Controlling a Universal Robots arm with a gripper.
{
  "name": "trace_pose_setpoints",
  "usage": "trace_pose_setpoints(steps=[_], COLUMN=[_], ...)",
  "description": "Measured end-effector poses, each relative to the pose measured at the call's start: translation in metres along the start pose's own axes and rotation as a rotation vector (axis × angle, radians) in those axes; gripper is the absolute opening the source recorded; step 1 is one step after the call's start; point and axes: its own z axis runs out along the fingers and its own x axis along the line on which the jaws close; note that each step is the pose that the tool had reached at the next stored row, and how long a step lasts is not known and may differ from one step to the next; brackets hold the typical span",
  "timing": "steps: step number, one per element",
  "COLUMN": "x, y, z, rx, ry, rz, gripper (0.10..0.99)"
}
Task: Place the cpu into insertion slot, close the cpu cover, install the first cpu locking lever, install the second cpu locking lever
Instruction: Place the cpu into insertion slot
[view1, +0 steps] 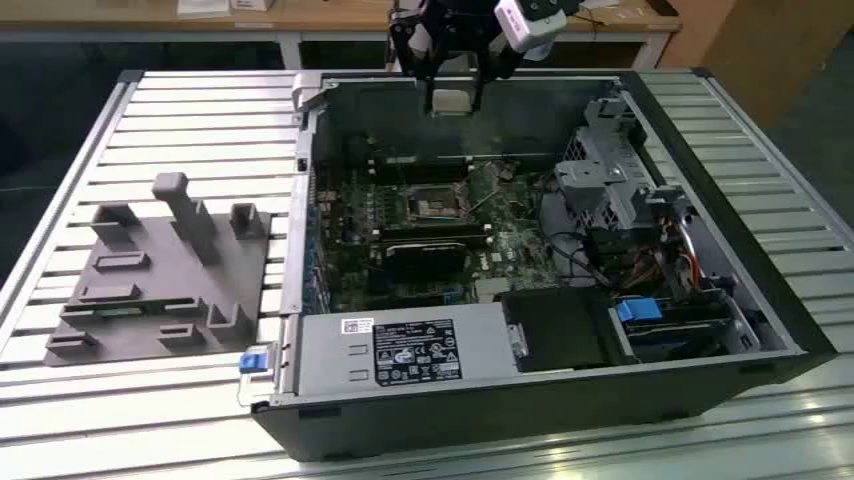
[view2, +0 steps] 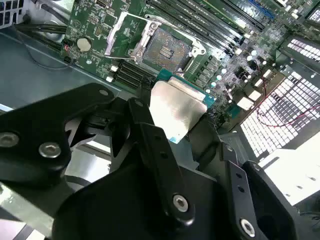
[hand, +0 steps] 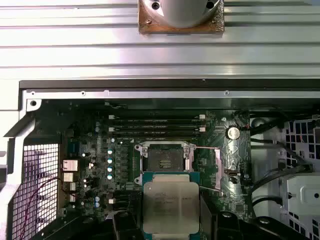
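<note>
Cpu (hand: 170, 210) in hand (view1: 451, 97); seemingly flat, face up.

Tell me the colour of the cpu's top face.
The cpu is pale silvery metal, green-edged; clearest in the first wrist view.

The cpu (view1: 451, 103) sits between the fingers of the gripper (view1: 451, 98), which hangs over the open computer case (view1: 534, 420). Below the gripper and a little ahead of it, the insertion slot (hand: 164, 159) lies on the circuit board (view2: 95, 20) inside the case, apart from the cpu. Past the slot, farther from the gripper, run the memory slots (hand: 155, 125). Well apart from the gripper, at the exterior view's left of the case, a fixture block (view1: 160, 270) lies on the table (view1: 200, 110).
</note>
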Motion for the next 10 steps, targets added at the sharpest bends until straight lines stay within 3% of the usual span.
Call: trace_pose_setpoints(steps=[10], x=[0.0], y=[0.0], z=[0.0], rx=[0.0], ry=[-0.0003], rz=[0.004], gripper=[0.545])
